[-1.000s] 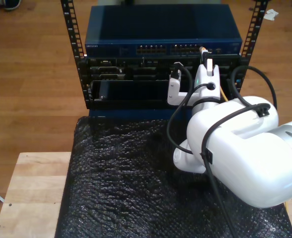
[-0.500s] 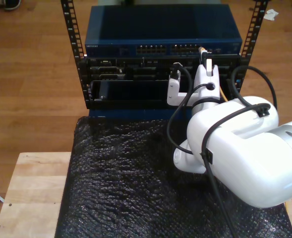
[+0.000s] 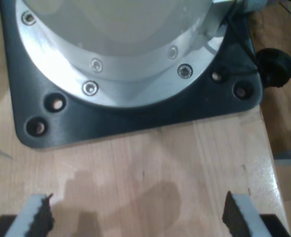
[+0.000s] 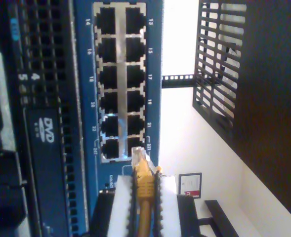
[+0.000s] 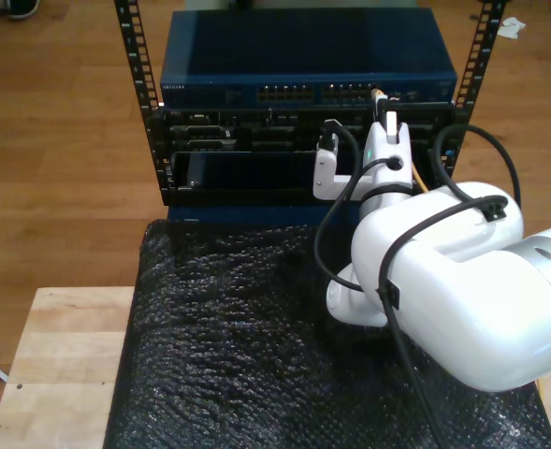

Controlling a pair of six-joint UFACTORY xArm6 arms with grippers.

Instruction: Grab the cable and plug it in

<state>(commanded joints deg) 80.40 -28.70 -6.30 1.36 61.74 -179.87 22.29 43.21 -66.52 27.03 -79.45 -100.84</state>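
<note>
One yellow network cable (image 4: 144, 185), light and limp, sits pinched just behind its brittle clear plug (image 4: 138, 154) in my second gripper (image 4: 144, 197), tip at the switch ports (image 4: 119, 84). My first gripper (image 3: 135, 215) gapes wide, holding nothing, above its arm's base plate (image 3: 135, 111).

A white arm (image 5: 443, 281) is seen reaching from the exterior view's right over a black padded mat (image 5: 238, 346) toward a blue network switch (image 5: 303, 65) mounted in a rack (image 5: 144, 103). The yellow cable (image 5: 380, 94) is held at the gripper (image 5: 387, 117), its tip just at the switch's port row (image 5: 350, 93).
</note>
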